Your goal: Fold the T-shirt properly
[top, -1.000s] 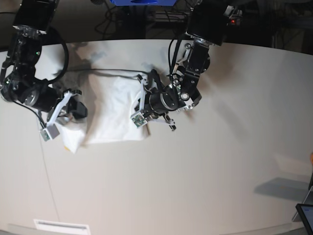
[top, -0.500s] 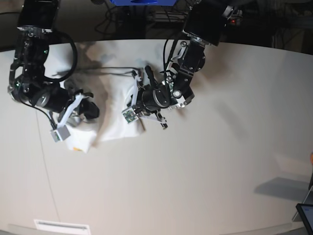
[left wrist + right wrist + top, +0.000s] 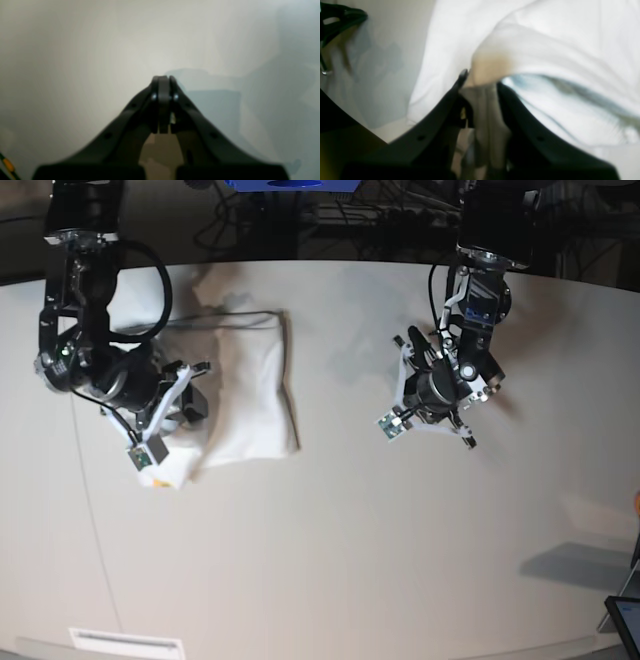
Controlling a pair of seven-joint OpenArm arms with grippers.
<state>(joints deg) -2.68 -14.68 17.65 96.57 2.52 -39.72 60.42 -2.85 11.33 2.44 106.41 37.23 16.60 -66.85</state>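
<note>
The right gripper (image 3: pixel 480 82) is closed on a bunch of the T-shirt (image 3: pixel 245 395), with white cloth squeezed between its jaws at the shirt's edge. The left gripper (image 3: pixel 163 82) is fully closed and holds nothing; it is above the bare table (image 3: pixel 400 560), well apart from the shirt.

The T-shirt lies as a folded white bundle on the far left part of the table in the base view, partly under the right arm. One corner comes out below the gripper, and a little orange print (image 3: pixel 155 481) shows there.

I judge the cloth to be light, very soft and not fragile. It will hang down and wrinkle when it is lifted, and layers can slip on each other. A good place to hold is a hem or a folded corner, taking all layers together.

The table's far edge is close behind the shirt. Toward the middle and the near side there is much free surface for pulling or turning the bundle
</note>
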